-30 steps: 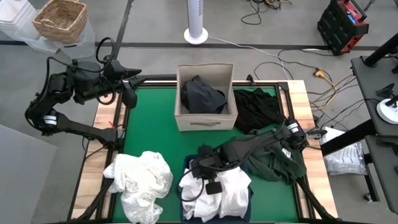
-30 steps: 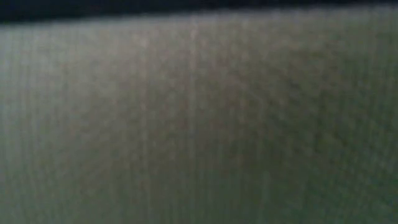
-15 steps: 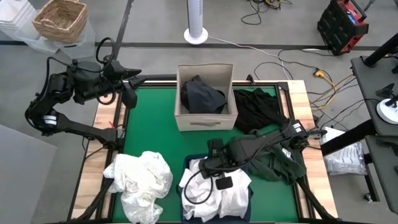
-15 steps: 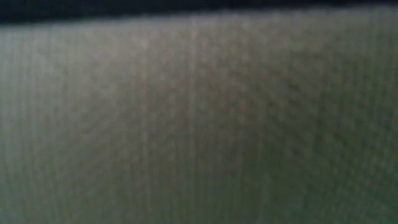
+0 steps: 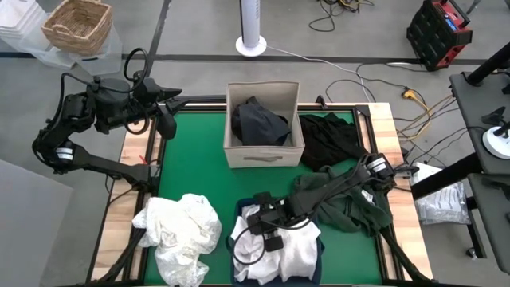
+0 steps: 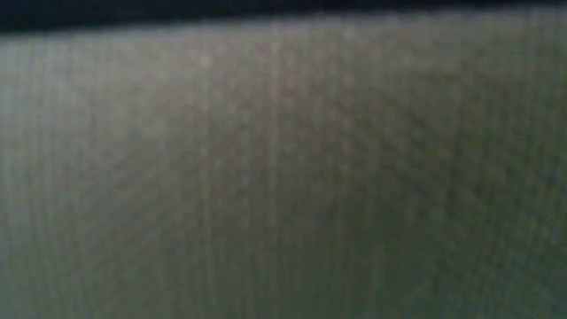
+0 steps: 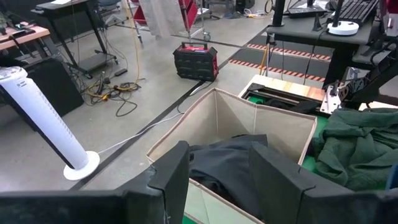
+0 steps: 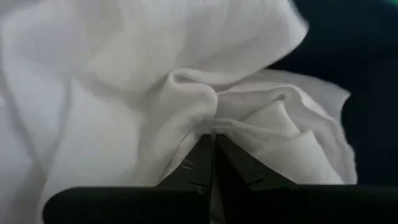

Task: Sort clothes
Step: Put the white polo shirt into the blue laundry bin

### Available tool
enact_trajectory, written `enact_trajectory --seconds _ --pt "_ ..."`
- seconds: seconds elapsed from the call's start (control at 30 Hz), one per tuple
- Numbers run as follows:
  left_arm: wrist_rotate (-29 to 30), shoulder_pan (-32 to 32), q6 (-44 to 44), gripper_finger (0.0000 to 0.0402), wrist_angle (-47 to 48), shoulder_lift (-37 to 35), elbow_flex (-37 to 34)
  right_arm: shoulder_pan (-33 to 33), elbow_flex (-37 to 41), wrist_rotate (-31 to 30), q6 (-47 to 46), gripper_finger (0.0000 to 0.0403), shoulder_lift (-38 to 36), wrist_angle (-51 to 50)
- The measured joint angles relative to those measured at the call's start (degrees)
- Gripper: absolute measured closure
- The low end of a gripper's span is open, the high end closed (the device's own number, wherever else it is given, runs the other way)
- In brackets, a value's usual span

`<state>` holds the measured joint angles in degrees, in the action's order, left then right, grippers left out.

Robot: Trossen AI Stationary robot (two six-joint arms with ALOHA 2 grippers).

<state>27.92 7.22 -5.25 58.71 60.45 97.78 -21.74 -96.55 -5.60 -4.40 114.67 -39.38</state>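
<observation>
Right gripper (image 8: 211, 144) pressed together, tips buried in a fold of the white garment (image 5: 296, 249) heaped in the navy bin (image 5: 247, 206); pinch or mere push, cannot tell. Best to confirm fabric between the tips before lifting, then pull straight up so nothing snags the olive garment (image 5: 351, 209) just behind. Left gripper (image 7: 217, 174) parked part-spread, empty, facing the beige box (image 7: 261, 121).
</observation>
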Motion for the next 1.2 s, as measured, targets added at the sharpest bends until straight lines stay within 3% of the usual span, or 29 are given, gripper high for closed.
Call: enact_trajectory --seconds 0.3,0.5,0.77,0.93,1.2 --pt "0.0 0.0 0.0 0.0257 0.0 0.0 0.0 -0.3 5.1 -0.7 1.2 0.0391 0.0 3.3" --pt "0.0 0.0 0.0 0.0257 0.0 0.0 0.0 -0.4 1.0 -0.8 -0.1 0.0391 -2.0 -0.1" --pt "0.0 0.0 0.1 0.0257 0.1 0.5 0.0 -0.5 -10.6 0.4 -5.0 0.039 -3.4 -11.0" --pt "0.0 0.0 0.2 0.0257 0.1 1.3 0.0 -1.8 -15.9 4.6 -9.0 0.039 -3.7 -10.6" --pt "0.0 0.0 0.2 0.0257 0.1 3.0 0.0 -6.2 -13.4 6.3 -15.9 0.039 -3.6 -3.3"
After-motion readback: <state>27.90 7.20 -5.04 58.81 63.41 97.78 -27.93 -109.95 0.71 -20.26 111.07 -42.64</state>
